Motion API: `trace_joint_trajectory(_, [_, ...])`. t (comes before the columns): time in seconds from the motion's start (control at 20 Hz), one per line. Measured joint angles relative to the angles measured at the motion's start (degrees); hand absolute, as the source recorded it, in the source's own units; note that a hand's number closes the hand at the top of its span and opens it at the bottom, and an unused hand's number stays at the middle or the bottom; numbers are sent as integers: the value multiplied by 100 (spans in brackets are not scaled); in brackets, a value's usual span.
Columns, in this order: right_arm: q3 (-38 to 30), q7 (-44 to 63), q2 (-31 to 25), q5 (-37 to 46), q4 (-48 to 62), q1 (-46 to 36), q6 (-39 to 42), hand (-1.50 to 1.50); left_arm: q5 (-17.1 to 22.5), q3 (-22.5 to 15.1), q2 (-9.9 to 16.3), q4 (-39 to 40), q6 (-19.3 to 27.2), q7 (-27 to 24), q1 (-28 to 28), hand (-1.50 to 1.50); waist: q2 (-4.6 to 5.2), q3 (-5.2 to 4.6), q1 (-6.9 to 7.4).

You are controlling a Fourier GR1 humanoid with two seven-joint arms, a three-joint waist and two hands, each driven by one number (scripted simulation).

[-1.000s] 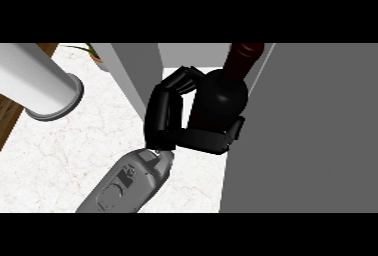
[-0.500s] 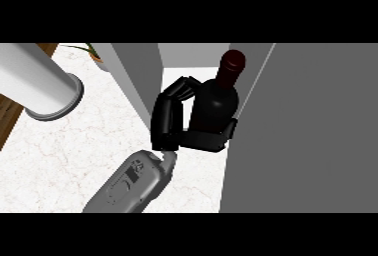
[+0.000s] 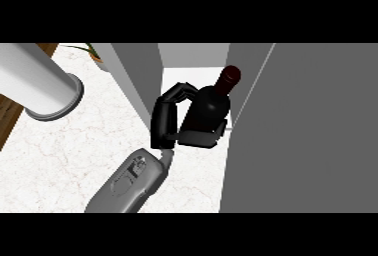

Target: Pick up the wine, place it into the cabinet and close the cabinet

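Head view: the left hand (image 3: 171, 124), fingers curled round the wine bottle (image 3: 210, 102), has advanced it deeper between the cabinet (image 3: 140, 75) walls since earlier frames. Placement is nearly complete; release and door (image 3: 310, 130) closing remain. The right hand is not visible.

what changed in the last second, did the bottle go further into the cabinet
The wine bottle, gripped in one hand, has tilted more upright, and its dark red top now shows slightly lower in the cabinet opening. Whether it went deeper is unclear. The grip is unchanged; it is the left hand. The white cylinder and the counter stayed put.
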Motion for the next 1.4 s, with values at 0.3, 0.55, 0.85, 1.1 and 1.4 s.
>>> trace_joint_trajectory(0.3, [84,-5,35,19,0,9,-24,-150,133,357,-13,442,-151,-349,-131,150,2,-2,4])
trace_joint_trajectory(0.55, [123,-45,66,37,10,12,-41,-150,304,703,-16,913,-376,-662,-321,150,5,-1,-3])
trace_joint_trajectory(0.85, [-5,-56,39,-9,1,85,15,-150,419,961,33,1361,-627,-611,-658,150,2,0,0])
trace_joint_trajectory(1.1, [69,-67,88,-19,0,87,12,-150,630,1189,3,1970,-790,-644,-1121,150,9,-1,-33])
trace_joint_trajectory(1.4, [117,54,115,-16,51,-115,-59,-150,726,1395,1,2872,-916,-868,-1621,150,20,-1,-52])
